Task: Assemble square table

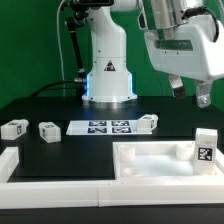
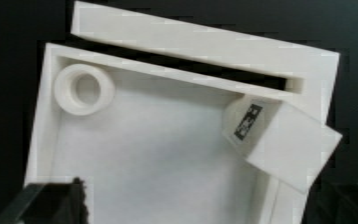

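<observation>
The white square tabletop [image 1: 150, 158] lies at the front on the exterior view's right, raised rim up. In the wrist view it [image 2: 158, 140] fills the frame, with a round corner socket [image 2: 83, 88]. One stubby leg [image 1: 205, 147] with a tag stands at the tabletop's right edge; in the wrist view it [image 2: 274, 135] lies against the rim. Two legs [image 1: 14, 128] [image 1: 47, 131] lie at the left, and another [image 1: 148, 124] lies by the marker board. My gripper [image 1: 190, 95] hangs above the tabletop, open and empty, with its fingers wide apart [image 2: 197, 212].
The marker board [image 1: 108, 126] lies flat in front of the robot base [image 1: 107, 75]. White border rails run along the front [image 1: 90, 192] and left [image 1: 10, 160]; one rail shows beyond the tabletop in the wrist view [image 2: 194, 40].
</observation>
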Controlling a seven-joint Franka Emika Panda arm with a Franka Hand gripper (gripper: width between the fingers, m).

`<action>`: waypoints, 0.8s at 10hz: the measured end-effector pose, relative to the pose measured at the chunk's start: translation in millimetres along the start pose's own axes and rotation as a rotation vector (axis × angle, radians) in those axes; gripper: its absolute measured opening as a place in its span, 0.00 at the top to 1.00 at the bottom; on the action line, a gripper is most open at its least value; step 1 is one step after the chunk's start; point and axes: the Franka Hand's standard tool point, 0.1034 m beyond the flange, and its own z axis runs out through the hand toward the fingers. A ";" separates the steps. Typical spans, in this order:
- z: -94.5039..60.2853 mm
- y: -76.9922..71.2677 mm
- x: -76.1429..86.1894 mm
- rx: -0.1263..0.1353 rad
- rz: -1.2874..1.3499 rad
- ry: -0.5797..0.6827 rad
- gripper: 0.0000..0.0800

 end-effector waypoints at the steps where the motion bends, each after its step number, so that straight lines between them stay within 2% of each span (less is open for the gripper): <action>1: 1.4 1.0 1.4 0.007 -0.099 0.003 0.19; 2: 10.5 15.5 5.9 0.018 -0.181 0.003 0.19; 5: 27.6 82.8 12.3 -0.025 -0.411 -0.053 0.19; 6: 36.0 96.0 6.1 -0.045 -0.441 -0.053 0.19; 8: 34.3 92.3 8.2 -0.041 -0.492 -0.050 0.19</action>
